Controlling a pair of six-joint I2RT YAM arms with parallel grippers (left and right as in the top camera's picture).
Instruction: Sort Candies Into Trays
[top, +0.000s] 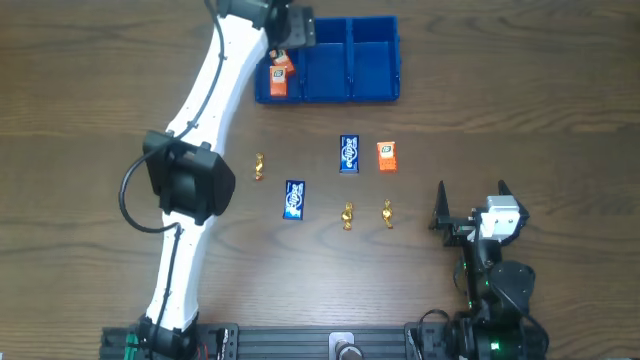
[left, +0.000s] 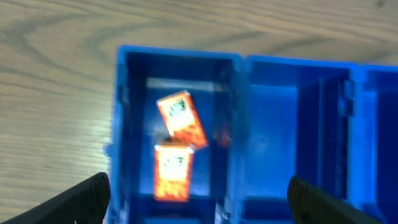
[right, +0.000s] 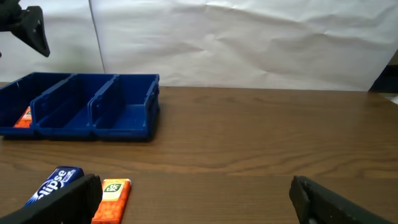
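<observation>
The blue three-compartment tray (top: 375, 60) sits at the back of the table. Its left compartment holds two orange packs, one tilted (left: 182, 118) and one flat (left: 172, 172). My left gripper (left: 199, 208) hovers open above that compartment (top: 290, 40) with nothing between its fingers. On the table lie two blue packs (top: 348, 154) (top: 294, 199), an orange pack (top: 387, 156) and three gold-wrapped candies (top: 259, 166) (top: 348, 215) (top: 387, 213). My right gripper (top: 470, 205) rests open at the right, low over the wood, facing the blue pack (right: 53, 185) and the orange pack (right: 112, 193).
The tray's middle (left: 273, 130) and right (right: 127, 109) compartments show bare blue floors. A white backdrop (right: 249, 43) stands behind the table's far edge. Bare wood lies to the right of the loose candies.
</observation>
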